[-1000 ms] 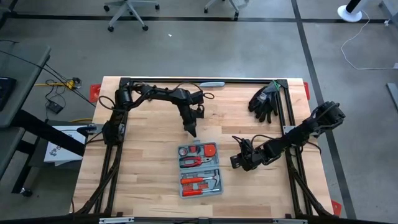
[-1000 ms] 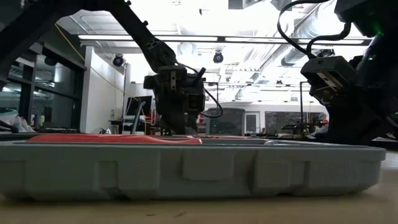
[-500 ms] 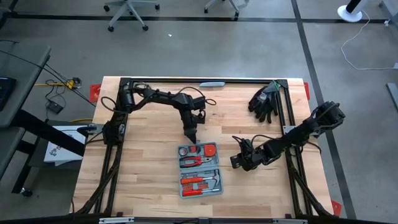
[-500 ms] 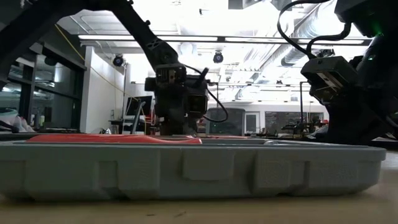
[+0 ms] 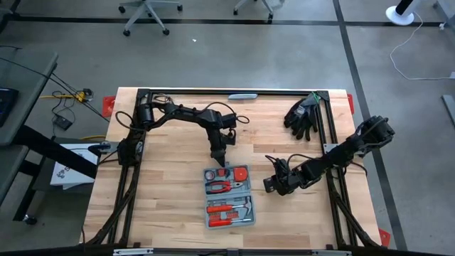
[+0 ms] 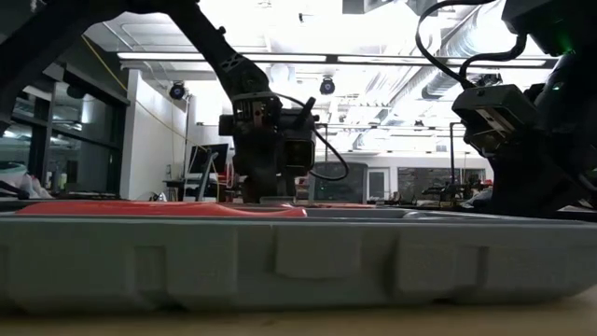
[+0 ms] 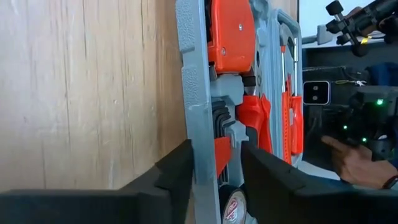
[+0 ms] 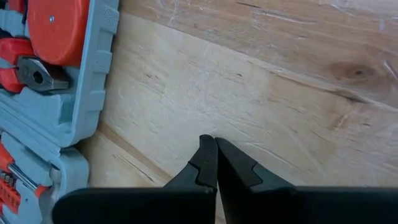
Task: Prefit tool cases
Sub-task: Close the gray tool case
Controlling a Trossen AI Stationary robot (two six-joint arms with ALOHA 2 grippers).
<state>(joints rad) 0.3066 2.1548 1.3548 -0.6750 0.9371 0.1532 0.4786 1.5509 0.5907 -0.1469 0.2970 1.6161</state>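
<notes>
The open grey-blue tool case (image 5: 229, 197) lies flat on the wooden table, with red-handled tools in its moulded slots. My left gripper (image 5: 220, 162) is at the case's far edge, slanting down, its two fingers astride the far rim (image 7: 200, 137). In the low view it (image 6: 270, 191) stands behind the case (image 6: 280, 261). My right gripper (image 5: 270, 186) is shut and holds nothing; it hovers over bare wood to the right of the case (image 8: 74, 93). My left gripper has the case's far rim (image 7: 200, 146) between its two fingers, one finger (image 7: 177, 171) outside the wall and the other (image 7: 261, 171) inside over the slots. The fingers come from the far side, slanting down, across the rim. The case rests flat on the table.
A pair of black gloves (image 5: 302, 114) lies at the far right of the table. A dark metal frame (image 5: 234, 92) runs along the far edge and both sides. Bare wood lies left of the case. A person's hand (image 7: 354, 162) shows beyond the table.
My left gripper has moved toward the table's near edge, down onto the case's far rim. The case has slid a little toward the near edge and stays flat.
</notes>
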